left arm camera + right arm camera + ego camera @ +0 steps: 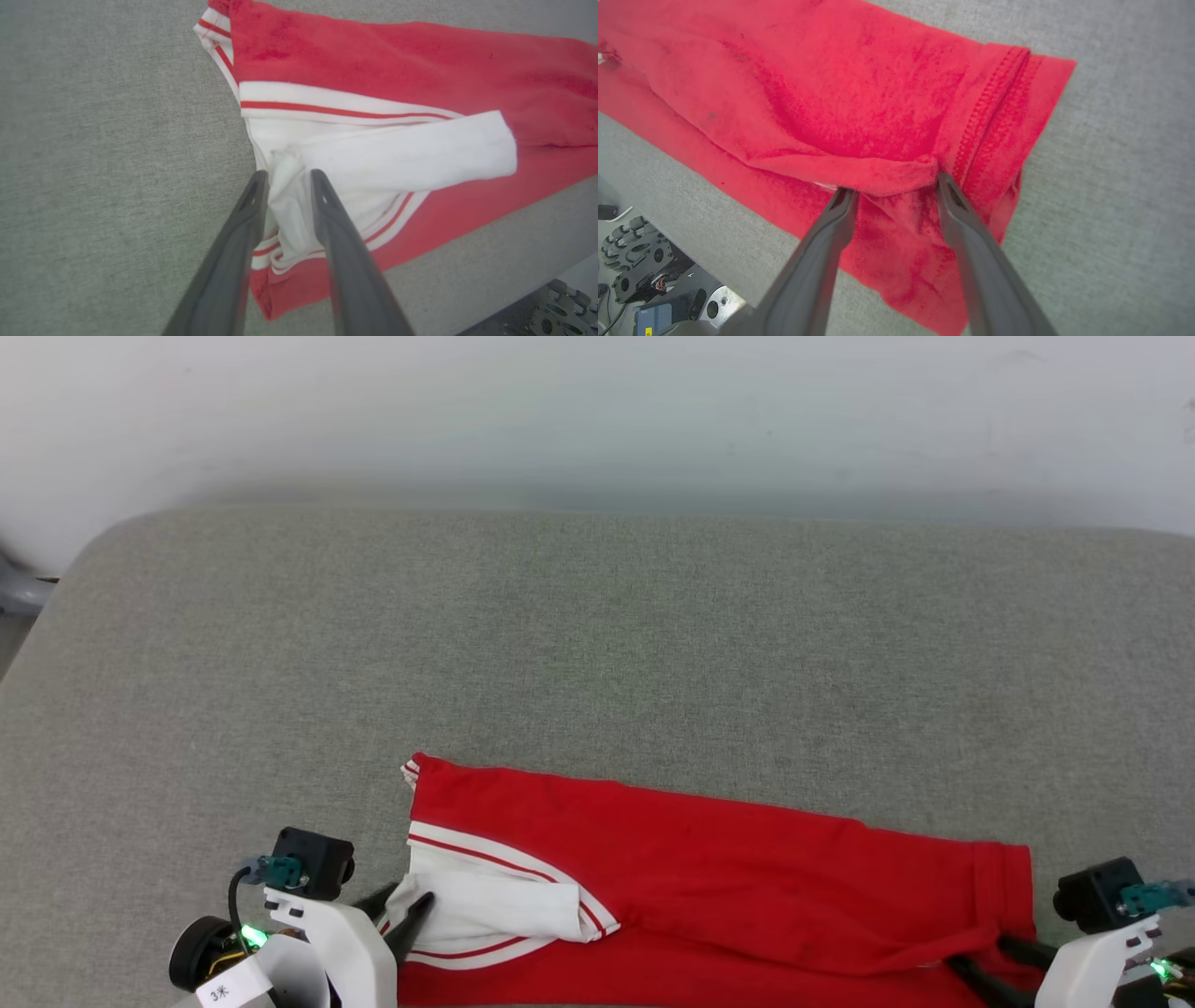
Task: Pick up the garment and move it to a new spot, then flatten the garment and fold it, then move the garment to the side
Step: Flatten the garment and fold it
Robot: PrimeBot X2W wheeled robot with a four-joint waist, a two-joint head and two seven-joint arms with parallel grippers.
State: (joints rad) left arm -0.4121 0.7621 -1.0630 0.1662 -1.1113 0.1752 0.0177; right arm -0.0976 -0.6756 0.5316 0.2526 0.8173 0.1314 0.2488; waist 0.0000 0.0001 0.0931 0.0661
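Note:
The garment (pixel 709 868) lies folded into a long red band along the near edge of the grey cushioned surface (pixel 597 644). Its white sleeve (pixel 397 149) with red-striped trim is at the left end, the stitched red hem (pixel 994 107) at the right end. My left gripper (pixel 406 901) sits at the sleeve, fingers parted, with a bunch of white cloth loose between them (pixel 288 175). My right gripper (pixel 980 954) is at the hem corner, open, its tips (pixel 894 184) straddling a raised red fold. The chest print is hidden.
The grey surface stretches wide and bare behind the garment up to a pale wall (pixel 597 411). Its front edge runs just below the garment, and beyond it the robot's base hardware (pixel 640 261) shows. A grey object (pixel 19 588) pokes in at the far left.

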